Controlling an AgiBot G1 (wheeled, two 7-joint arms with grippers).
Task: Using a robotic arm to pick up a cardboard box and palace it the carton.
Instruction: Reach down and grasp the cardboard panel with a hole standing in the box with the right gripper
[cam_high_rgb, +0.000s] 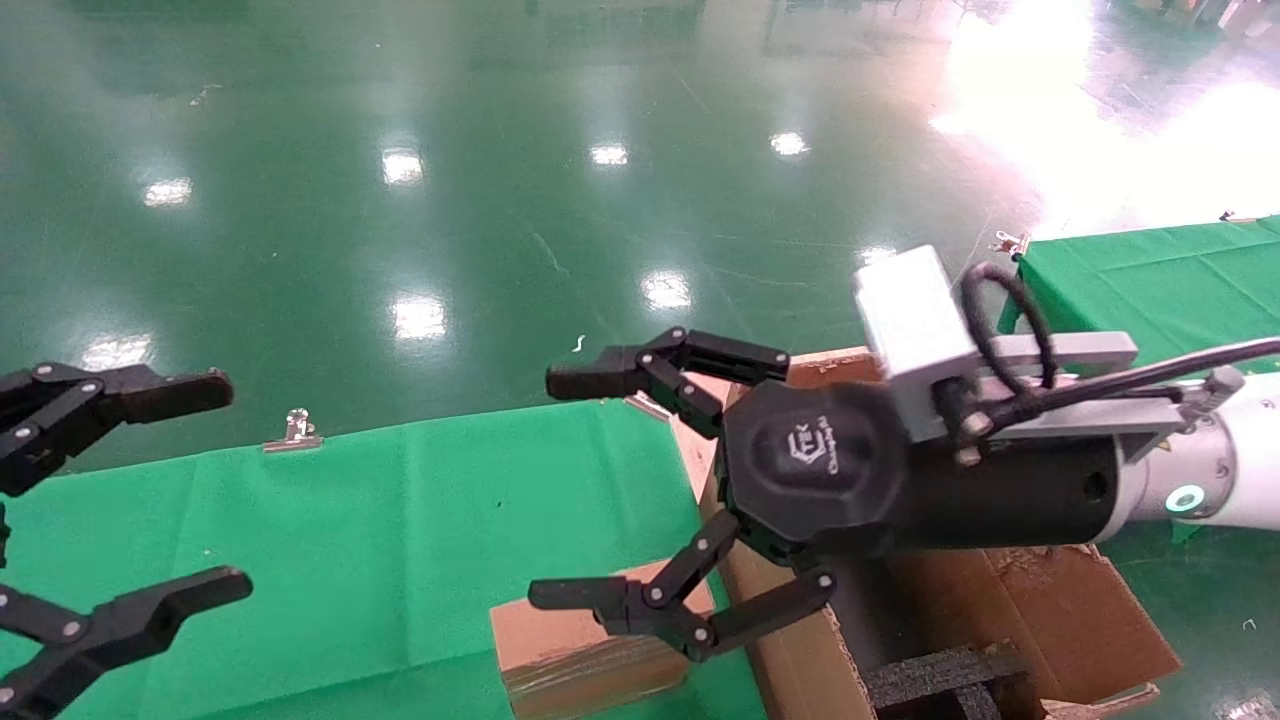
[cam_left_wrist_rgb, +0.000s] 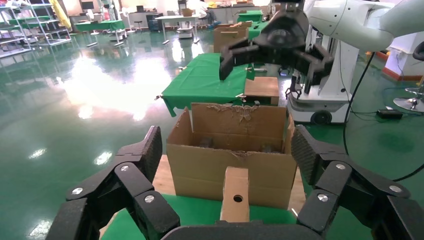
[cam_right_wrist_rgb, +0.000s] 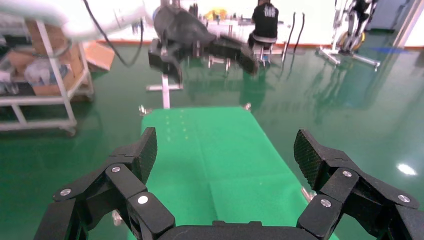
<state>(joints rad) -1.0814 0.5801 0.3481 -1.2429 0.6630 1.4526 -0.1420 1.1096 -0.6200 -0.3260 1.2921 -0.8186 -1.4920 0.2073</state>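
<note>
- Right gripper (cam_high_rgb: 560, 490) hangs nearest our head camera, fingers spread wide and empty, above the cardboard box (cam_high_rgb: 590, 655).
- We note the box lies on green cloth (cam_high_rgb: 400, 540), beside the carton (cam_high_rgb: 1010, 610).
- Left gripper (cam_high_rgb: 150, 490) hovers apart, open, empty.

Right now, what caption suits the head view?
Right gripper open above the cardboard box, beside the carton; left gripper open.
</note>
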